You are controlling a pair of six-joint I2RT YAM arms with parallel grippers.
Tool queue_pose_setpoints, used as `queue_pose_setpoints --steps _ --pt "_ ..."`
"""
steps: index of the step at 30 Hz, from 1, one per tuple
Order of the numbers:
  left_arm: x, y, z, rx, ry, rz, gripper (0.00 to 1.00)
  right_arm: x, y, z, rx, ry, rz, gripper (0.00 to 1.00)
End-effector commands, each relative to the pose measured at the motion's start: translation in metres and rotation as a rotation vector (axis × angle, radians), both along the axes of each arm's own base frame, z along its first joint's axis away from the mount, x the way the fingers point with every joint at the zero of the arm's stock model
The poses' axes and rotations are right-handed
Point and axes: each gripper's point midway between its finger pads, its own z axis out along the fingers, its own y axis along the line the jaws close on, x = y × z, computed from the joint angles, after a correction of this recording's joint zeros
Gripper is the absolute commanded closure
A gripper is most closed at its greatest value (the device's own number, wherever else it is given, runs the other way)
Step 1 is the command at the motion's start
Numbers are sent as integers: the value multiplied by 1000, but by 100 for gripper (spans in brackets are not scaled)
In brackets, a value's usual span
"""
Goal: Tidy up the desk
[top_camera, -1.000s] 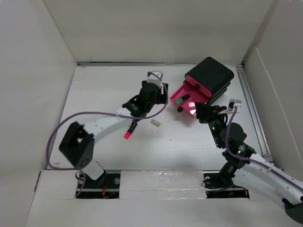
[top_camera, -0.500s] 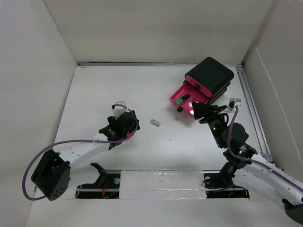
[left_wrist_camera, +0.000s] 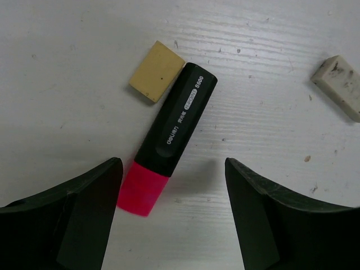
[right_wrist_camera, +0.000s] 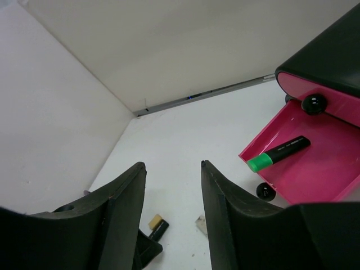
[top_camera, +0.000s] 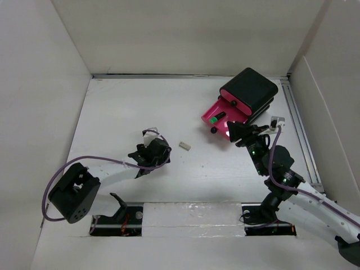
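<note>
The desk (top_camera: 124,112) is the white tabletop. My left gripper (top_camera: 151,151) hangs low over it, open and empty (left_wrist_camera: 171,166). Below its jaws lies a black highlighter with a pink cap (left_wrist_camera: 169,138), next to a tan eraser (left_wrist_camera: 157,71). The highlighter is hidden under the gripper in the top view. A dirty white eraser (top_camera: 184,145) lies to the right. My right gripper (top_camera: 239,133) is open and empty (right_wrist_camera: 172,165), next to the open pink drawer (top_camera: 225,125), which holds a green-capped highlighter (right_wrist_camera: 278,153).
A black box (top_camera: 248,93) with pink drawers stands at the back right, its lowest drawer pulled out towards the middle. White wall panels (top_camera: 185,34) close in the desk at the back and sides. A metal rail (top_camera: 298,129) runs along the right edge.
My left arm has swung from the back middle near the drawer to the near left and now sits over the pink-capped highlighter. The right gripper has barely moved.
</note>
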Motion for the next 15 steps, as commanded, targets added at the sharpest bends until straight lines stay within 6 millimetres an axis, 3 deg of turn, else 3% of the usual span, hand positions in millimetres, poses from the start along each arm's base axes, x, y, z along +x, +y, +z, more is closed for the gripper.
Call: queue_pose_setpoints --steps 1,3,5,8,12,13,15 --pt "7 -8 3 -5 -8 -4 32 -4 -13 30 64 -61 -31 52" --pt "7 -10 0 11 10 -22 34 0 -17 29 89 -62 -59 57" --pt "4 -12 -6 16 33 -45 36 -4 -5 29 59 -56 6 57" --pt "3 -9 -12 40 59 -23 39 -3 -3 33 86 -70 12 56" --pt "11 -13 -10 48 44 -20 58 1 2 26 58 -48 14 56" --pt "13 -13 -10 59 46 -25 67 2 0 27 57 -48 6 56" --pt "10 -17 -15 95 66 -38 74 2 -5 27 56 -44 -19 56"
